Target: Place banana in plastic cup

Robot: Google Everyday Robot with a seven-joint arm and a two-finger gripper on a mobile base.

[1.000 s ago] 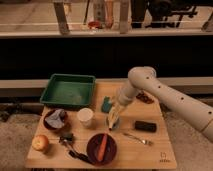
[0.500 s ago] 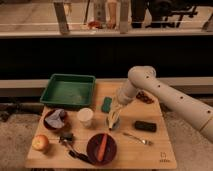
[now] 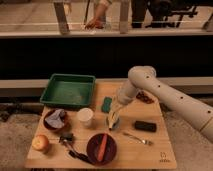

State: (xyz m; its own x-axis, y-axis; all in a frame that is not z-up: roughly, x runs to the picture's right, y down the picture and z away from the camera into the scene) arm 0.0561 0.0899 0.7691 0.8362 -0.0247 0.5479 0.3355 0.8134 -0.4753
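Hovering the gripper [image 3: 113, 111] right above the plastic cup [image 3: 115, 127], with the banana [image 3: 112, 119] hanging on end.

The gripper is sitting directly over the plastic cup, and it is clamped on the banana. The banana is standing nearly upright, its lower end at or just inside the cup's rim. Against the view half a second ago almost nothing is shifting, so the arm [image 3: 167, 99] is probably pausing just after closing on the banana. Left of the cup the white cup [image 3: 85, 116] is standing, just behind it the green sponge [image 3: 106, 104] is lying, and right of it a black block [image 3: 145, 126] is resting.
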